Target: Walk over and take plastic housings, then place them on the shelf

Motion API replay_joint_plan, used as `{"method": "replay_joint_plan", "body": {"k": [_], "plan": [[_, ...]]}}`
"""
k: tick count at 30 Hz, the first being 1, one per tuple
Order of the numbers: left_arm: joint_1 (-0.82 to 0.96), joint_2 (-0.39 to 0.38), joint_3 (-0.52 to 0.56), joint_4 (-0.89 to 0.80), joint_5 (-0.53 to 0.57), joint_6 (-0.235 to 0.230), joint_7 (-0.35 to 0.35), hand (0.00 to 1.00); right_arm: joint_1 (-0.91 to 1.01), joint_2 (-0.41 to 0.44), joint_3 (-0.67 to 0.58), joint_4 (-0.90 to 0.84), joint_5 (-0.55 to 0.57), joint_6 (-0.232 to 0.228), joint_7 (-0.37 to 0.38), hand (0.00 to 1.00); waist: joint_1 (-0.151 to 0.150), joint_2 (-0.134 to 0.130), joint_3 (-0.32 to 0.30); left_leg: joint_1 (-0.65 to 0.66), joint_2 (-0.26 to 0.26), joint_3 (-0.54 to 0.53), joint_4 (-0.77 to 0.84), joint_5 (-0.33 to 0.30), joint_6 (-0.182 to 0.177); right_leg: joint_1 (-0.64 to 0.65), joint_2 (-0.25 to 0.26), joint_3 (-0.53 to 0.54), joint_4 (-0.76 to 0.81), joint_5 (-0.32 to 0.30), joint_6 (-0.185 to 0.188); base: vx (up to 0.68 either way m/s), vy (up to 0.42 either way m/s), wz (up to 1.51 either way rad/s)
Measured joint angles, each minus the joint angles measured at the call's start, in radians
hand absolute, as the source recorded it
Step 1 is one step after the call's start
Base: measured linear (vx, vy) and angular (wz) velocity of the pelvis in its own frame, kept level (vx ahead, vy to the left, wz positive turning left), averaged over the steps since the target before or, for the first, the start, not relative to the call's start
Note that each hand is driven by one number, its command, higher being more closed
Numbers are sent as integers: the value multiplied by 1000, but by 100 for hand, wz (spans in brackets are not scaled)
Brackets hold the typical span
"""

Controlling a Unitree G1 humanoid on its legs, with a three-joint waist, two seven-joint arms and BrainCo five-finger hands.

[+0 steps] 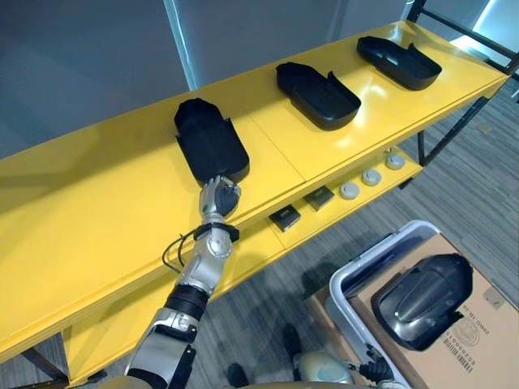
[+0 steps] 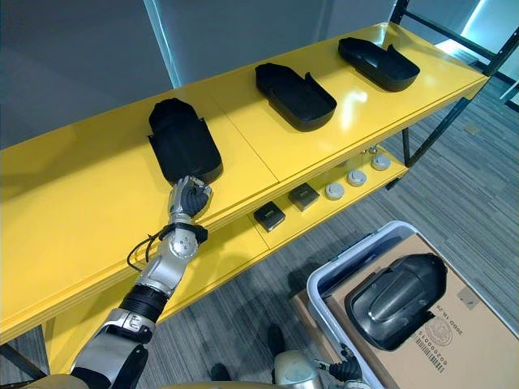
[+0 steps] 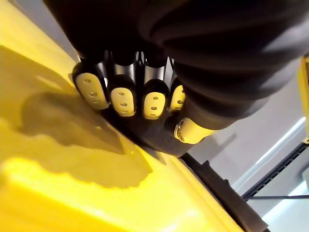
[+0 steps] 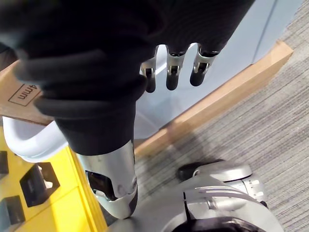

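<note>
Three black plastic housings lie in a row on the yellow shelf. My left hand is at the near end of the leftmost housing, which rests flat on the shelf top. In the left wrist view its fingers are curled shut in front of the housing's dark near end. The other two housings sit further right. A fourth housing lies on a cardboard box by my right side. My right hand hangs beside that box, fingers relaxed and holding nothing.
The cardboard box stands in a white bin on the grey carpet. On the lower yellow shelf are small black boxes and white round parts. A black frame post stands at the shelf's right end.
</note>
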Motion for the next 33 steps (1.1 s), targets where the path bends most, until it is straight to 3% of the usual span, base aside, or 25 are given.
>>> {"method": "replay_joint_plan", "body": {"k": [6, 8, 10, 13, 17, 21, 28, 29, 33], "plan": [[118, -3, 39, -265, -68, -91, 15, 100, 0, -11, 0, 24, 2, 2, -2, 0, 35, 5, -3, 3, -6, -47, -14, 0, 1, 19, -9, -31, -8, -8, 0, -21, -2, 19], [170, -4, 110, -339, -122, -121, 23, 100, 0, -13, -2, 27, 1, 3, -2, 0, 38, 5, -3, 6, -7, -65, -11, 3, 1, 32, -12, -51, -13, -9, -1, 13, -4, 25], [230, -12, 246, -403, -192, -157, 49, 100, -1, -20, -3, 42, 1, 5, -4, 0, 69, 5, -3, 7, -8, -86, 1, 7, 4, 48, -14, -65, -14, -10, -2, 16, -4, 25], [317, -44, 434, -411, -316, -194, 115, 100, -2, -20, -9, 67, 1, 5, -6, 0, 102, 4, -15, 13, -8, -114, 3, 7, 4, 70, -16, -89, -14, -21, 1, 3, -7, 31], [481, -80, 579, -356, -501, -227, 179, 100, -1, -17, -31, 67, -1, 20, -8, 0, 138, 2, -28, 27, -7, -128, 4, 7, 5, 94, -17, -112, -14, -23, 1, -15, -4, 18], [599, -78, 594, -192, -572, -219, 170, 100, -4, -5, -30, 53, -2, 25, -13, 0, 168, -21, -53, 29, -10, -145, 2, 9, 7, 104, -23, -129, -13, -29, 2, -66, -4, 17], [664, -77, 491, 281, -546, -111, -31, 100, 4, 28, -25, -13, -1, 33, -22, 0, 167, -37, -89, 25, -12, -144, -10, 9, 9, 103, -31, -149, -9, -42, 17, -65, -6, 9], [663, -77, 480, 320, -536, -106, -46, 0, 4, 30, -25, -15, -1, 33, -22, 0, 166, -39, -90, 27, -10, -136, -14, 13, 11, 103, -31, -149, -9, -42, 17, -38, -14, -2], [663, -79, 421, 545, -499, -78, -132, 0, 3, 31, -25, -14, 0, 35, -21, 0, 164, -41, -91, 34, -9, -106, -19, 16, 6, 98, -29, -125, -9, -42, 17, -8, 1, -15]]}}
